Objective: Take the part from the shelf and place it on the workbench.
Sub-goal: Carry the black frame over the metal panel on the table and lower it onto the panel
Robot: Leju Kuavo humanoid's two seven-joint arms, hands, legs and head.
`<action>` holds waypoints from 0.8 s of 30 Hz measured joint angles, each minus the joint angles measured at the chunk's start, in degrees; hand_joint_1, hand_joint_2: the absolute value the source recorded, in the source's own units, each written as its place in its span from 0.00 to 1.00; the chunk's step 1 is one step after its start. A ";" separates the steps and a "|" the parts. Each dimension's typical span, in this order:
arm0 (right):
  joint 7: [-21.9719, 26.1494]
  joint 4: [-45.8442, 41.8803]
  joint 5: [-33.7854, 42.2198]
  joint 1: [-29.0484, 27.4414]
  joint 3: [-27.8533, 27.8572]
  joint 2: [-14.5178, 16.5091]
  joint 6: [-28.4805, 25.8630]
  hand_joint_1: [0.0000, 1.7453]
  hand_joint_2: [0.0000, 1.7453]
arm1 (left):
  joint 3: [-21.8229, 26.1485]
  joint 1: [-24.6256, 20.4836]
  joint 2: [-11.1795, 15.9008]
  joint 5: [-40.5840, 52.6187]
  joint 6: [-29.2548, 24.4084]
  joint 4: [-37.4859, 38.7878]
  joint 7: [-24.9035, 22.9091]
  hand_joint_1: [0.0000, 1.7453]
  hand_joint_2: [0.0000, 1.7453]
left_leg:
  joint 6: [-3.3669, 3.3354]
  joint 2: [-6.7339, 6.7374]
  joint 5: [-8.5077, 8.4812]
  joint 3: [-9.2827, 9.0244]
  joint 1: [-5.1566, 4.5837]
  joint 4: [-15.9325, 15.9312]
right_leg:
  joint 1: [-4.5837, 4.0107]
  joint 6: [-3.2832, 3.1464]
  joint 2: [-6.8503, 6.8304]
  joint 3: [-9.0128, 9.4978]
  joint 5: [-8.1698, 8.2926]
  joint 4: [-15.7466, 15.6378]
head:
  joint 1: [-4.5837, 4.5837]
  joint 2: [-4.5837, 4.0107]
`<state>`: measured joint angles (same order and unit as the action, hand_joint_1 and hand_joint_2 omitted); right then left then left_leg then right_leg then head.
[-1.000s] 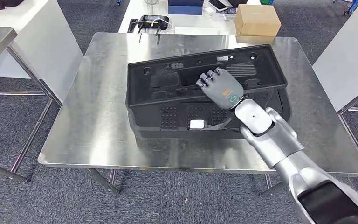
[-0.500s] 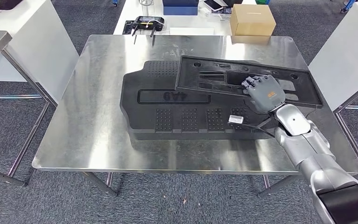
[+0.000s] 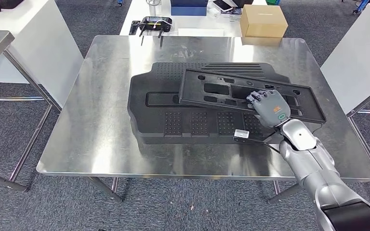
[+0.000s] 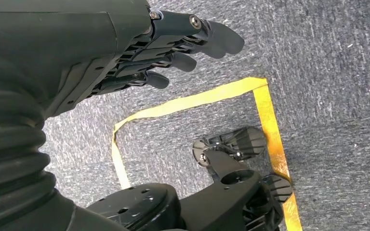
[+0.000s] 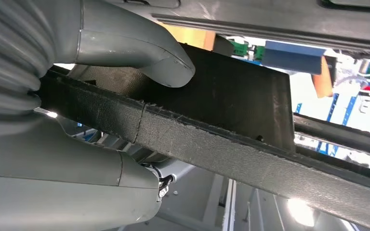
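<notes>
Now the flat part [image 3: 250,94] is pinched at its near edge by the right hand [image 3: 269,107], over the larger part [image 3: 173,103]; it should be lowered level onto the larger part before the fingers are released.

The right arm [image 3: 313,163] is silver with rounded segments and a black section by the shoulder. Its right hand [image 3: 270,107] is grey, with dark fingers [image 3: 256,98], an orange mark and a green oval behind them. The left hand [image 4: 125,53] is dark, with screws near its fingertips [image 4: 224,38].

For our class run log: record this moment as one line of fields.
right hand: grips flat black part | part: over larger black part on workbench | left hand: holds nothing, above floor
</notes>
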<state>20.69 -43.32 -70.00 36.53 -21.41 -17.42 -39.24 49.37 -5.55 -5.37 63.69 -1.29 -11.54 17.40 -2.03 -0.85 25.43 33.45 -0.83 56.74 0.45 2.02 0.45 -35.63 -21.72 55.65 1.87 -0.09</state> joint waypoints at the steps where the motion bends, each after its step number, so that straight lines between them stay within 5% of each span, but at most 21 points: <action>1: 0.22 -0.10 -0.16 -0.13 0.34 0.22 -0.02 1.00 1.00 | -0.08 -0.06 -0.01 0.07 0.01 0.00 0.04 0.00 1.00 | 0.00 0.00 0.00 0.00 0.00 0.00 | 0.00 0.00 0.00 0.00 0.00 0.00 | -0.01 0.00; 5: 0.80 -0.17 -0.52 -0.63 1.11 0.74 -0.03 1.00 1.00 | -0.21 -0.16 -0.05 0.43 0.11 0.00 0.30 0.00 1.00 | -0.01 0.00 0.01 0.00 -0.02 0.00 | 0.02 0.00 0.00 0.00 0.00 0.00 | 0.01 0.00; 9: 1.15 -0.19 -0.52 -0.98 1.65 1.10 -0.05 0.00 0.00 | -0.33 -0.19 -0.09 0.88 0.73 0.00 0.99 0.00 1.00 | -0.01 0.00 0.01 0.00 -0.02 0.00 | 0.02 0.00 0.00 0.00 0.00 0.00 | 0.01 0.00; 19: 0.85 -0.14 -1.22 -2.00 2.81 2.22 -0.14 0.00 0.00 | -1.07 -0.18 -0.19 1.13 -0.72 0.00 0.41 0.00 1.00 | -0.01 0.00 0.01 -0.01 -0.02 0.00 | 0.01 0.00 0.00 0.00 0.00 0.00 | 0.00 0.00; 23: 1.53 -0.15 -0.48 -2.53 3.37 2.53 -0.14 0.00 0.00 | -1.09 -0.18 -0.32 1.14 -0.85 0.00 0.51 0.00 0.00 | -0.01 0.00 0.01 -0.01 -0.02 0.00 | 0.01 0.00 0.00 0.00 0.00 0.00 | 0.01 0.00; 24: 1.74 -0.17 -0.21 -2.74 3.58 2.62 -0.14 0.00 0.00 | -1.10 -0.18 -0.39 1.14 -0.99 0.00 0.64 0.00 0.00 | -0.01 0.00 0.01 -0.01 -0.02 0.00 | 0.02 0.00 0.00 0.00 0.00 0.00 | 0.00 0.00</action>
<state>22.44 -43.48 -70.21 33.79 -17.83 -14.80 -39.39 48.27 -5.73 -5.76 64.83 -2.28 -11.54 18.04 -2.05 -0.85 25.44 33.43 -0.85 56.74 0.47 2.02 0.45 -35.63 -21.72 55.65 1.87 -0.09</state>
